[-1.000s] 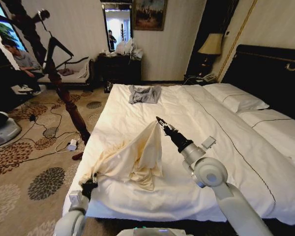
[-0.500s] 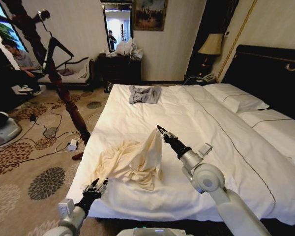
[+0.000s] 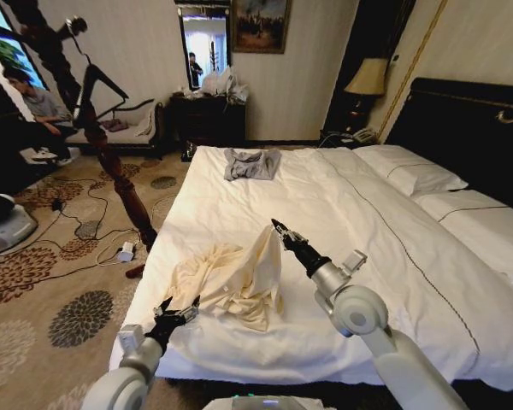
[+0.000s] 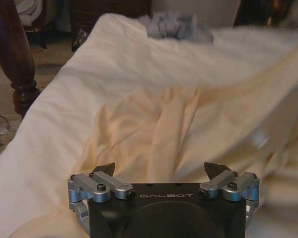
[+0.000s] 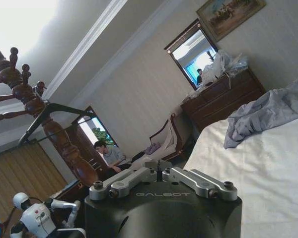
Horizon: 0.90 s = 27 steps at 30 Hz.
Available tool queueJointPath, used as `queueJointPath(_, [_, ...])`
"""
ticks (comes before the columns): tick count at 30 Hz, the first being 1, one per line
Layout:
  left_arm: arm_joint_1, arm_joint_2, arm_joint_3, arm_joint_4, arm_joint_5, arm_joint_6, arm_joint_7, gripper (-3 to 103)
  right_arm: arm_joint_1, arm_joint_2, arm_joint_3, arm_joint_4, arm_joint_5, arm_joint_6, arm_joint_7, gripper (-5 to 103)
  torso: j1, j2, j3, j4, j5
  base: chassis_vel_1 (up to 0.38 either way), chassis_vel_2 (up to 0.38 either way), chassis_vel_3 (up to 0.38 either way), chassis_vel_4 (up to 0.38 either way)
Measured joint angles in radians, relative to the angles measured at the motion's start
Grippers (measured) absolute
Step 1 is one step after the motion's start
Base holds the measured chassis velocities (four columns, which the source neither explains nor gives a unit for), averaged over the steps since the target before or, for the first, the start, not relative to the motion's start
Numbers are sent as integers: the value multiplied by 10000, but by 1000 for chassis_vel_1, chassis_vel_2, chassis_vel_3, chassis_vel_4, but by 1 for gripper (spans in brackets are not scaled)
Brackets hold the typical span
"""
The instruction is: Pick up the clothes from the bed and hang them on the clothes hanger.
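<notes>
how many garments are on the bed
2: the cream shirt near the foot, one corner lifted by the right gripper, and a grey garment at the far edge.

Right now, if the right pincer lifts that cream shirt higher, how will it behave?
The cream shirt probably drapes limply: it peaks at the right pincer and crumples on the bed. Likely light. Its trailing folds may drag along the sheet.

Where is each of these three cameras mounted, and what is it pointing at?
Head view: on the head, looking down the bed; both arms show, right gripper pinching the clothes.
Left wrist view: behind the open left gripper, facing the clothes.
Right wrist view: facing the clothes hanger.
Shared: the grey garment.
</notes>
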Motion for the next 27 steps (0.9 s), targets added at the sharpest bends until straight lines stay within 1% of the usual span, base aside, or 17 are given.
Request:
queueJointPath(2, [11,120,102,152,281,-3,-10,100,-14,21,-8,-9,-35,1,-2,0,0,0,0,1,0,0,0,0,0])
queueJointPath(5, [110,327,304,499,1094,-174,121,100,-65,79,-12,-17,-121,7,-6,0,-1,0,0,2,0,0,0,0,0])
queueJointPath(6, [110,336,334,572,1239,-238,157,101,-90,96,-12,-17,-134,9,-6,0,-1,0,0,2,1,0,0,0,0])
queueJointPath(8, [104,336,344,594,1265,-261,173,97,-96,100,-11,-18,-139,9,-6,0,-1,0,0,2,1,0,0,0,0])
queueJointPath(11, [81,318,370,636,1244,-359,307,82,-117,96,16,-17,-151,14,-6,0,-1,0,0,1,1,0,0,0,0])
queueJointPath(12, [74,313,378,652,1205,-371,331,82,-122,88,26,-17,-151,18,-6,0,-1,0,0,1,1,0,0,0,0])
queueJointPath(13, [67,308,381,661,1169,-376,340,76,-122,86,28,-17,-151,19,-6,0,-1,0,0,1,1,0,0,0,0])
queueJointPath(14, [67,308,381,661,1169,-376,340,76,-122,86,28,-17,-151,19,-6,0,-1,0,0,1,1,0,0,0,0])
queueJointPath(16, [20,280,378,704,961,-391,419,66,-135,82,35,-17,-157,24,-1,0,0,0,0,1,1,0,0,0,0])
queueJointPath(17, [6,278,356,732,877,-466,588,60,-144,81,35,-18,-176,25,4,0,0,0,0,1,1,0,0,0,0])
queueJointPath(19, [-7,285,302,800,783,-609,832,55,-156,64,35,-24,-201,27,9,0,-1,0,0,0,2,0,0,0,0])
queueJointPath(20, [-7,285,302,800,783,-609,832,55,-156,64,35,-24,-201,27,9,0,-1,0,0,0,2,0,0,0,0])
queueJointPath(23, [-27,293,221,836,382,-689,1037,39,-161,14,66,-25,-207,34,22,0,0,0,0,1,1,0,0,0,0])
queueJointPath(24, [-35,296,207,836,263,-708,1107,39,-160,-3,71,-27,-208,37,25,0,0,0,0,1,1,0,0,0,0])
queueJointPath(25, [-53,315,178,814,-33,-814,1371,33,-143,-49,87,-34,-208,48,39,0,-1,1,-1,1,1,0,0,0,0])
queueJointPath(26, [-53,315,178,814,-33,-814,1371,33,-143,-49,87,-34,-208,48,39,0,-1,1,-1,1,1,0,0,0,0])
queueJointPath(27, [-71,333,169,790,-138,-935,1521,28,-118,-89,96,-41,-207,59,46,0,0,0,-1,1,1,0,0,0,0])
